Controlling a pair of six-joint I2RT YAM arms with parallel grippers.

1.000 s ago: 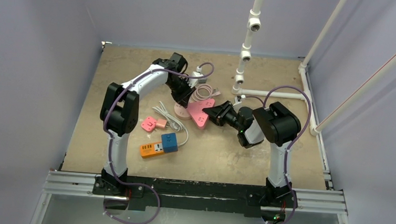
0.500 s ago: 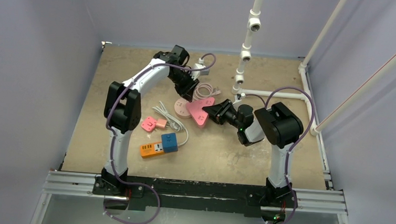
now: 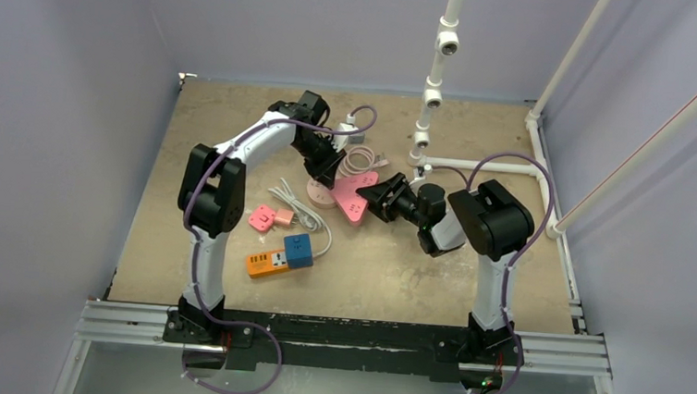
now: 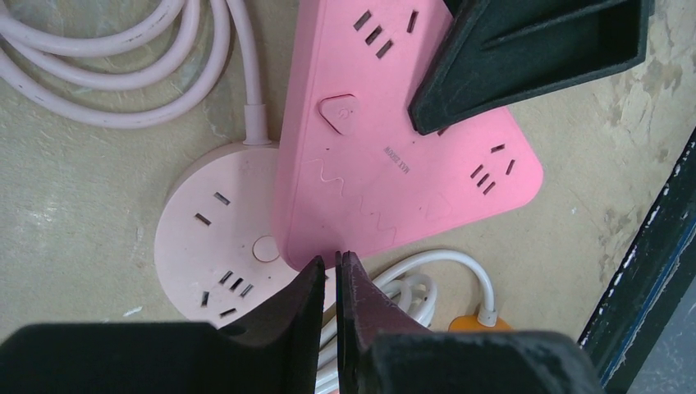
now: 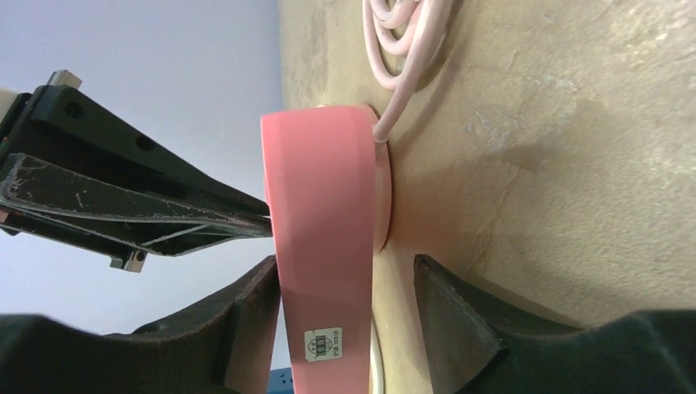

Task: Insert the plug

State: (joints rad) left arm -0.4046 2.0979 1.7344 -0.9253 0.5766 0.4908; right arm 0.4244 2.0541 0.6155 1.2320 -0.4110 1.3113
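Note:
A pink triangular power strip (image 3: pixel 352 197) sits raised off the table with one corner resting on a pale pink round socket (image 3: pixel 314 191). My right gripper (image 3: pixel 375 195) is open and straddles the strip's edge (image 5: pixel 320 189). One finger touches its top face and the other stands apart on the table side. My left gripper (image 4: pixel 331 263) is shut and empty, its tips just above the strip's corner (image 4: pixel 394 164) and the round socket (image 4: pixel 213 238). I see no plug in either gripper. A white camera sits on the left arm's wrist.
A coiled pink cable (image 3: pixel 358 161) lies behind the strip. A white cable bundle (image 3: pixel 294 204), two small pink adapters (image 3: pixel 264 217), a blue cube socket (image 3: pixel 298 249) and an orange strip (image 3: pixel 266 264) lie front left. White pipes (image 3: pixel 431 92) stand at the back right.
My left gripper swung away toward the back, then came back down over the strip's corner. My right gripper opened at the strip's edge.

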